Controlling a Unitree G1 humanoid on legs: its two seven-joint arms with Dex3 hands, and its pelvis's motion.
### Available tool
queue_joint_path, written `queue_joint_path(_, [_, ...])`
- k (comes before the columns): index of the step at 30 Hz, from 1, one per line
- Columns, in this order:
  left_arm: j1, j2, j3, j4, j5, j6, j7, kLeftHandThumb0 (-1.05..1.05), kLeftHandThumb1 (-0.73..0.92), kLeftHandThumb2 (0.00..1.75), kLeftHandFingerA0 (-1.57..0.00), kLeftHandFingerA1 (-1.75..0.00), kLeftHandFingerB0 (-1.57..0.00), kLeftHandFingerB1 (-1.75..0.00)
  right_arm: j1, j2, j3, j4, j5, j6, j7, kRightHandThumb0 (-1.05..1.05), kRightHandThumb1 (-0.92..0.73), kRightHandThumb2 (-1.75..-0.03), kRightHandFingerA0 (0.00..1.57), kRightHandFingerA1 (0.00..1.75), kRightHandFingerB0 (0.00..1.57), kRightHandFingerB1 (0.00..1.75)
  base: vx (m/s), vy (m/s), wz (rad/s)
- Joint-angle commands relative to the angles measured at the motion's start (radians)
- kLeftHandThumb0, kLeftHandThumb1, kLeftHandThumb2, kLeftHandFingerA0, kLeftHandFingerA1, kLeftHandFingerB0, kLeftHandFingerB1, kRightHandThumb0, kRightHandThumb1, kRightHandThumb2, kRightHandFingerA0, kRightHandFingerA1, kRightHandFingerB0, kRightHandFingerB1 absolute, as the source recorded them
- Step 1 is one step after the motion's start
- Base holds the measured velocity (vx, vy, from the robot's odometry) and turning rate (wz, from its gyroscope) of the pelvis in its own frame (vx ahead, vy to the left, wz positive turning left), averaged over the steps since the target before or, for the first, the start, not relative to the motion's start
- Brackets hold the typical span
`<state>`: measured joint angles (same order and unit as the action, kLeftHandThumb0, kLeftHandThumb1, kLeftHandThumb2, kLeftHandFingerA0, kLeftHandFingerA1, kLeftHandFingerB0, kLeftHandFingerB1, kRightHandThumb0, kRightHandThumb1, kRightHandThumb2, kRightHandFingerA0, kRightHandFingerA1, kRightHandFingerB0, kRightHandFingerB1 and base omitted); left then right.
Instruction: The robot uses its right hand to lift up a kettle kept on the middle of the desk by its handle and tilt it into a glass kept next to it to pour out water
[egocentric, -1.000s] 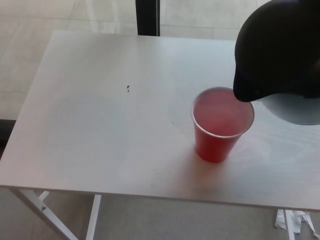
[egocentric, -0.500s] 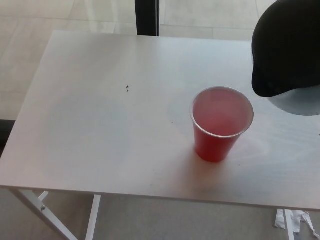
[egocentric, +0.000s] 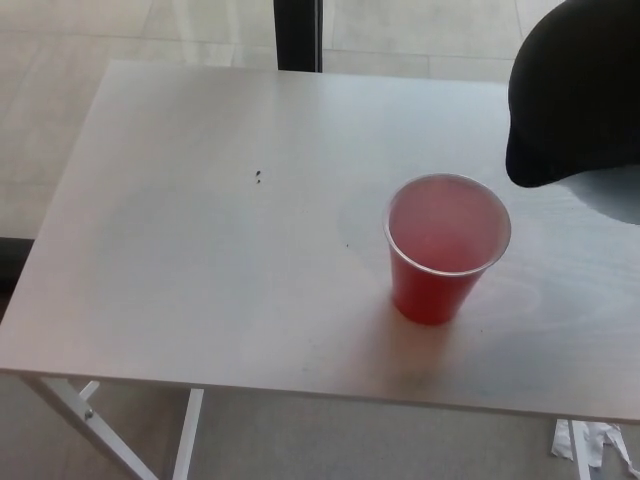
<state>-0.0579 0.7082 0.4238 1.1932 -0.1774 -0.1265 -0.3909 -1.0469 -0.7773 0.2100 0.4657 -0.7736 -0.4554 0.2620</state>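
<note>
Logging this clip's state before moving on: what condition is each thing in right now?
Cup: red, upright on the table, mouth open, contents hard to make out.
Kettle: black, at the picture's right edge, spout off to the cup's right, not over it.
Table: white, a few small dark specks left of the cup.
Robot hand, left or right: not in view.

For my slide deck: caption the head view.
Black kettle held off to the right of a red cup standing upright on the white desk.
</note>
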Motion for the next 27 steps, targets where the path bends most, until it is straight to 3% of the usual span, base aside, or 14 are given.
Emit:
queue_joint_path(1, [-0.005, 0.025, -0.001, -0.001, -0.003, 0.008, -0.005, -0.78, 0.92, 0.69, -0.55, -0.50, -0.36, -0.40, -0.036, 0.002, -0.004, -0.021, -0.043, 0.124, -0.021, -0.19, -0.54, -0.73, 0.92, 1.75, 0.84, 1.22, 0.00, 0.000, 0.00])
queue_joint_path(4, [-0.008, 0.026, -0.002, -0.005, -0.003, 0.005, -0.007, -0.80, 0.92, 0.68, -0.55, -0.53, -0.37, -0.42, -0.039, 0.002, 0.001, -0.011, -0.051, 0.117, -0.049, -0.18, -0.50, -0.75, 0.93, 1.75, 0.80, 1.39, 0.00, 0.000, 0.00])
queue_joint_path(5, [-0.014, 0.031, -0.007, -0.008, 0.001, 0.011, -0.007, -0.75, 0.72, 1.11, -0.49, -0.61, -0.31, -0.53, -0.043, 0.008, 0.012, -0.020, -0.060, 0.138, -0.021, -0.23, -0.51, -0.80, 0.90, 1.75, 0.74, 1.48, 0.00, 0.000, 0.00])
queue_joint_path(6, [-0.018, 0.031, -0.007, -0.001, 0.001, 0.006, -0.005, -0.80, 0.92, 0.68, -0.56, -0.50, -0.38, -0.40, -0.042, 0.008, 0.013, -0.015, -0.056, 0.119, -0.040, -0.22, -0.51, -0.90, 0.92, 1.75, 0.76, 1.52, 0.00, 0.000, 0.00])
queue_joint_path(8, [-0.020, 0.030, -0.002, 0.002, -0.006, 0.008, -0.010, -0.81, 0.92, 0.67, -0.56, -0.51, -0.38, -0.40, -0.035, 0.016, 0.014, -0.024, -0.057, 0.120, -0.055, -0.24, -0.57, -0.91, 0.93, 1.75, 0.73, 1.61, 0.00, 0.000, 0.00])
queue_joint_path(11, [-0.022, 0.027, -0.002, 0.000, -0.007, 0.013, -0.008, -0.82, 0.92, 0.67, -0.57, -0.51, -0.39, -0.40, -0.032, 0.029, 0.025, -0.043, -0.075, 0.156, -0.024, -0.25, -0.61, -0.82, 0.91, 1.75, 0.72, 1.56, 0.00, 0.000, 0.00])
queue_joint_path(12, [-0.023, 0.025, -0.001, 0.000, -0.009, 0.018, -0.006, -0.77, 0.72, 1.11, -0.50, -0.61, -0.33, -0.53, -0.033, 0.035, 0.032, -0.043, -0.078, 0.162, -0.015, -0.26, -0.66, -0.84, 0.88, 1.75, 0.76, 1.33, 0.00, 0.000, 0.00])
queue_joint_path(14, [-0.024, 0.026, -0.002, 0.001, -0.008, 0.018, -0.007, -0.78, 0.72, 1.11, -0.51, -0.61, -0.33, -0.53, -0.030, 0.039, 0.040, -0.050, -0.083, 0.169, -0.013, -0.25, -0.68, -0.87, 0.90, 1.72, 0.76, 1.27, 0.00, 0.000, 0.00])
queue_joint_path(15, [-0.025, 0.027, -0.002, 0.002, -0.007, 0.016, -0.012, -0.79, 0.92, 0.68, -0.55, -0.50, -0.37, -0.40, -0.029, 0.043, 0.042, -0.054, -0.081, 0.171, -0.017, -0.25, -0.59, -0.96, 0.92, 1.70, 0.80, 1.27, 0.00, 0.000, 0.00])
queue_joint_path(16, [-0.024, 0.029, -0.002, 0.000, -0.008, 0.010, -0.022, -0.80, 0.92, 0.68, -0.54, -0.52, -0.36, -0.41, -0.031, 0.047, 0.043, -0.046, -0.077, 0.158, -0.035, -0.22, -0.51, -1.01, 1.09, 1.75, 0.76, 1.36, 0.00, 0.000, 0.00])
queue_joint_path(17, [-0.024, 0.030, -0.003, -0.001, -0.007, 0.008, -0.023, -0.80, 0.92, 0.68, -0.54, -0.51, -0.36, -0.41, -0.032, 0.050, 0.043, -0.037, -0.069, 0.142, -0.049, -0.21, -0.47, -1.04, 0.97, 1.74, 0.83, 1.46, 0.00, 0.000, 0.00])
queue_joint_path(19, [-0.027, 0.032, -0.006, -0.009, -0.004, 0.016, -0.016, -0.79, 0.92, 0.68, -0.53, -0.51, -0.36, -0.41, -0.040, 0.051, 0.049, -0.025, -0.063, 0.116, -0.055, -0.22, -0.45, -0.98, 0.99, 1.75, 0.78, 1.60, 0.00, 0.000, 0.00])
queue_joint_path(22, [-0.027, 0.032, -0.006, -0.013, -0.004, 0.009, -0.018, -0.82, 0.92, 0.68, -0.55, -0.53, -0.38, -0.42, -0.044, 0.038, 0.084, -0.062, -0.111, 0.150, 0.018, -0.30, -0.61, -0.75, 0.92, 1.74, 0.78, 1.50, 0.00, 0.000, 0.00])
queue_joint_path(27, [-0.037, 0.033, -0.002, -0.004, -0.009, 0.023, -0.013, -0.81, 0.92, 0.67, -0.56, -0.50, -0.38, -0.40, -0.039, 0.036, 0.115, -0.075, -0.149, 0.183, 0.042, -0.33, -0.62, -0.73, 0.88, 1.75, 0.73, 1.51, 0.00, 0.000, 0.00])
